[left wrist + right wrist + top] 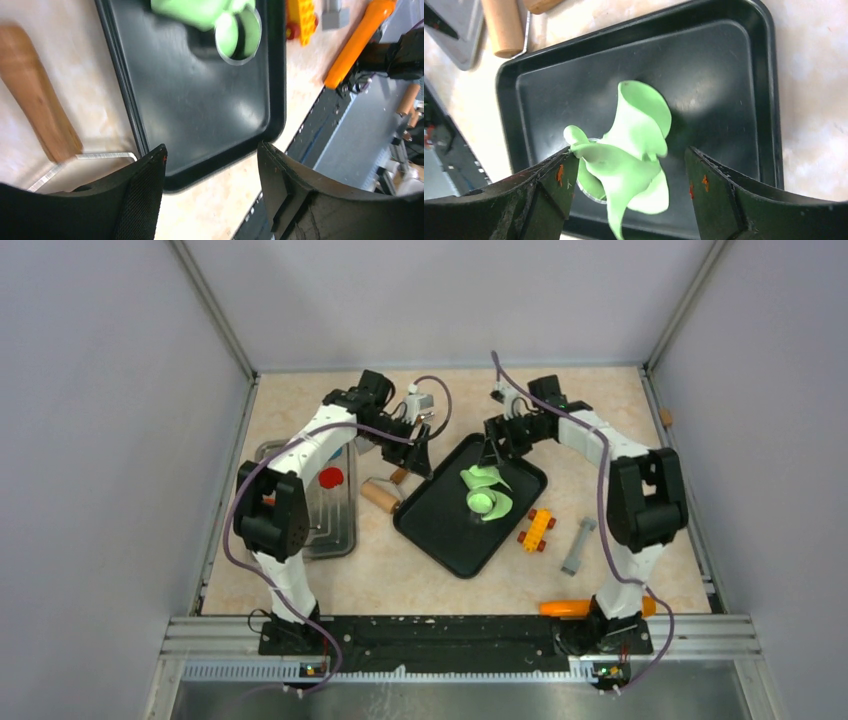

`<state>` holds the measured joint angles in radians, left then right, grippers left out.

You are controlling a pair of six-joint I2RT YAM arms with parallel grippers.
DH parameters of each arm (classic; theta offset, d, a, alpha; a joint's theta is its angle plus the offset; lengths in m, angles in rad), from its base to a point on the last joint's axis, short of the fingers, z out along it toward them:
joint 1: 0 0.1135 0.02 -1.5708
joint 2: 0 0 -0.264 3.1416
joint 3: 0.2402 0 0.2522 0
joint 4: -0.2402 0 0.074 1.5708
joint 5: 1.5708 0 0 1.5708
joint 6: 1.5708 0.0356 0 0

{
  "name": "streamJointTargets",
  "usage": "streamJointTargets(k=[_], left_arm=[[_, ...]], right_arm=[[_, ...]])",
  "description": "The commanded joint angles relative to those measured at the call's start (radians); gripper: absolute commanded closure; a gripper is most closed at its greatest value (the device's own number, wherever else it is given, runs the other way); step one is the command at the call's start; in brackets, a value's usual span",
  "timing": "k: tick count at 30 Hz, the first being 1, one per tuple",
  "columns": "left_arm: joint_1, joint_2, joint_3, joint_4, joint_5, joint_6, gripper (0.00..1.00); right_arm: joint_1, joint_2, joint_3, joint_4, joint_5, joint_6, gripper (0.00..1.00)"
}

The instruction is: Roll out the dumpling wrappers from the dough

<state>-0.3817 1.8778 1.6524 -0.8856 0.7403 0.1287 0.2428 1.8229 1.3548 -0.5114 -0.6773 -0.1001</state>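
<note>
left fingers [147, 185] spread, right fingers [551, 185] spread around dough [639, 130], ring cutter [239, 61] mostly hidden beneath it

Overhead and wrist close-ups; common tray [450, 530]

A black tray [440, 525] sits mid-counter [600, 400]. To its left are a wooden roller [381, 495] and a silver tray [335, 535] holding a red disc [331, 477]. To its right are a yellow brick toy [537, 529] and a grey bar [578, 546].

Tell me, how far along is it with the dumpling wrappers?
Done: one round wrapper sits cut inside the metal ring on the black tray. In hand: the open right gripper straddles the curled leftover dough, seemingly clearing it away; the left gripper hovers open at the tray's edge. Left: remove that scrap, lift the ring, probably roll more.
</note>
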Motion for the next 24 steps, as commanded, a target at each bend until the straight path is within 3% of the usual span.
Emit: streamJointTargets(k=[1, 8, 17, 19, 22, 24], left_arm=[[0.024, -0.105, -0.126, 0.009, -0.009, -0.032, 0.31], [0.050, -0.184, -0.158, -0.017, -0.030, -0.014, 0.31], [0.060, -0.190, -0.171, 0.006, -0.032, -0.030, 0.31], [0.060, -0.185, -0.166, 0.009, -0.032, -0.034, 0.31], [0.060, -0.183, -0.163, 0.010, -0.030, -0.037, 0.31], [0.060, -0.180, -0.164, 0.012, -0.027, -0.036, 0.31]], right_arm=[[0.085, 0.101, 0.117, -0.053, 0.128, -0.111, 0.21], [0.168, 0.200, 0.181, -0.058, 0.260, -0.092, 0.24], [0.230, 0.222, 0.129, -0.036, 0.437, -0.055, 0.33], [0.230, 0.225, 0.118, -0.024, 0.477, -0.039, 0.38], [0.230, 0.230, 0.123, -0.020, 0.516, -0.044, 0.60], [0.226, 0.231, 0.131, -0.021, 0.527, -0.037, 0.68]])
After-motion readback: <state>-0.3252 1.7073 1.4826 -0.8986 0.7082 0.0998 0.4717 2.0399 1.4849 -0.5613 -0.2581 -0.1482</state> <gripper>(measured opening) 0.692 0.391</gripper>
